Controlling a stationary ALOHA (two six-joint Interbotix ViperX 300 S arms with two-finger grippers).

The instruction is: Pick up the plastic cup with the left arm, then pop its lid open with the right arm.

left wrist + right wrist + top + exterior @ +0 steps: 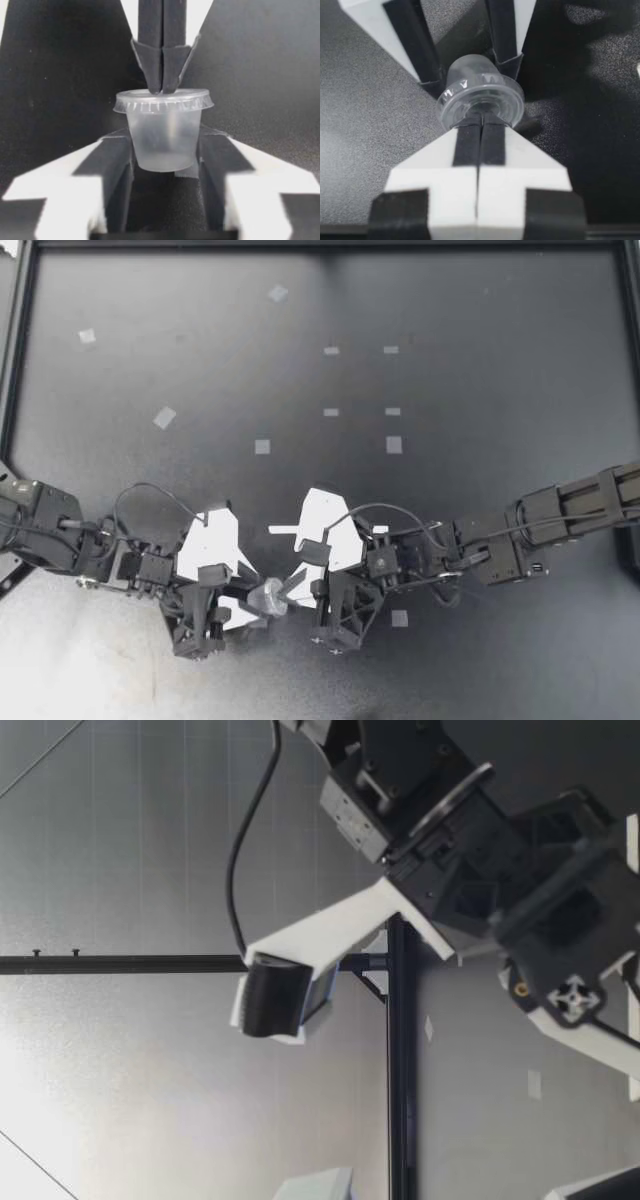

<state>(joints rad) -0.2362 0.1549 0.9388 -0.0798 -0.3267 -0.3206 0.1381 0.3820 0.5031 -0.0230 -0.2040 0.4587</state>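
**Left gripper clamps the cup, right gripper closed at the lid**

Left gripper (255, 600) is closed about halfway. Its two white fingers with black pads (117, 180) press from two sides on the lower wall of the small clear plastic cup (272, 597). The cup stands upright between them, and the grip is down at the black table (480, 390).

On top of the cup sits its flat clear lid (185, 100). At the far rim of this lid, the right gripper (296, 588) has its fingers pressed fully together. I cannot tell if a piece of the rim is caught between them. Well beyond the cup, small pale tape squares (262, 446) lie on the table.

I judge these risks:
- The cup wall is thin and tapered, so a hard squeeze could buckle it, or the cup could slide between the pads.
- A pull at the rim could twist the cup out of the left grip.
- If the tips hold no rim, they could slip off the lid.
- If the lid comes off suddenly, any contents could spill on the table.
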